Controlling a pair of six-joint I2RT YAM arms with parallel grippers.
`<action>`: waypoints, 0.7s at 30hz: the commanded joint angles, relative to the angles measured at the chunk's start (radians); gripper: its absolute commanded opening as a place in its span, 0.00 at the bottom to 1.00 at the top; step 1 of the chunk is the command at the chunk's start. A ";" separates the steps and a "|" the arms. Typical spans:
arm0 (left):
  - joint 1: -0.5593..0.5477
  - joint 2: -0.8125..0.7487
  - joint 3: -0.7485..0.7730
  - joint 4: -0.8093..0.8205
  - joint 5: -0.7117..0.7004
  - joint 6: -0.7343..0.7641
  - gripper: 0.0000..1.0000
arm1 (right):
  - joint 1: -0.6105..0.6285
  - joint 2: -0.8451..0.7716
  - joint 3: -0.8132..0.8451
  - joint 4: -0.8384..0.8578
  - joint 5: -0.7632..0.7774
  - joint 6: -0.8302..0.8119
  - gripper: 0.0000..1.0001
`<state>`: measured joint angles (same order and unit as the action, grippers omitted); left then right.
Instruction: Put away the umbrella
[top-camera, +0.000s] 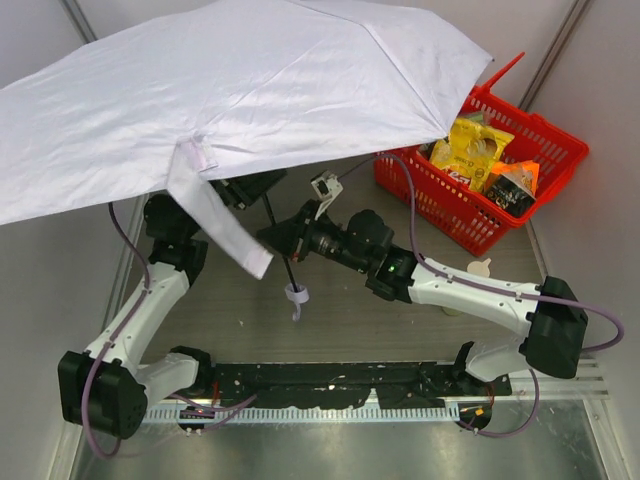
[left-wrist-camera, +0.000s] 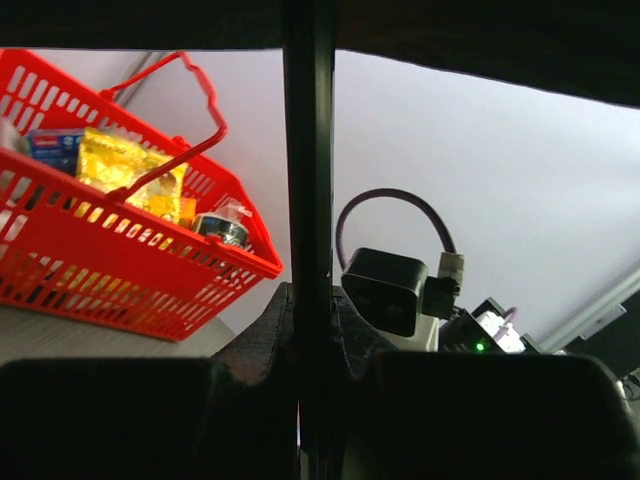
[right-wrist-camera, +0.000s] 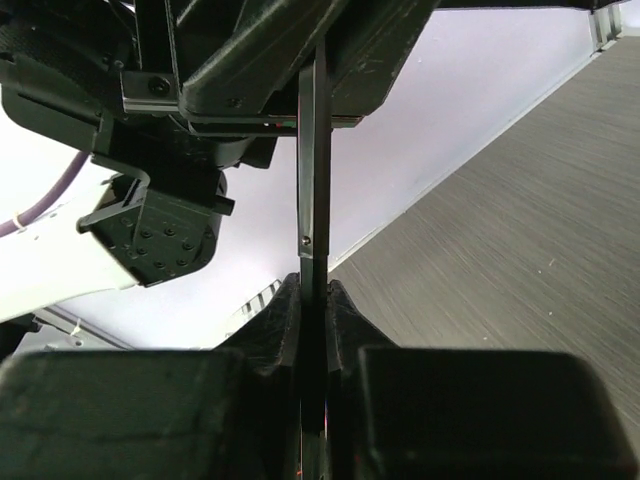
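The umbrella (top-camera: 230, 80) is open, and its pale lavender-white canopy spreads over the back and left of the table. Its thin black shaft (top-camera: 283, 250) slants down to the small pale handle (top-camera: 296, 294) with a loop strap, well above the tabletop. My left gripper (top-camera: 250, 190) is shut on the shaft high up, under the canopy's edge. My right gripper (top-camera: 278, 238) is shut on the shaft lower down. The shaft runs between the closed jaws in the left wrist view (left-wrist-camera: 308, 200) and in the right wrist view (right-wrist-camera: 314, 150). A closure strap (top-camera: 215, 210) hangs from the canopy.
A red basket (top-camera: 430, 195) with yellow packets (top-camera: 470, 145) and other packets stands at the back right, partly under the canopy. It also shows in the left wrist view (left-wrist-camera: 100, 250). A small white object (top-camera: 480, 267) lies beside the right arm.
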<state>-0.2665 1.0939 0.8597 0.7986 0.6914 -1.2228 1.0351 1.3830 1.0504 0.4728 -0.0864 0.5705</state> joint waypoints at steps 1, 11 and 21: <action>-0.014 -0.060 0.047 -0.094 0.017 0.086 0.03 | -0.001 0.005 0.042 0.023 0.083 0.006 0.01; -0.014 -0.107 0.148 -0.618 -0.188 0.135 0.68 | 0.003 -0.079 0.019 0.056 0.223 -0.004 0.01; -0.011 -0.218 0.180 -0.861 -0.682 0.077 0.99 | 0.008 -0.099 -0.009 0.078 0.235 -0.034 0.01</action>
<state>-0.2779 0.8967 0.9798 0.0483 0.2604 -1.1229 1.0389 1.3632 1.0374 0.3786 0.1177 0.5804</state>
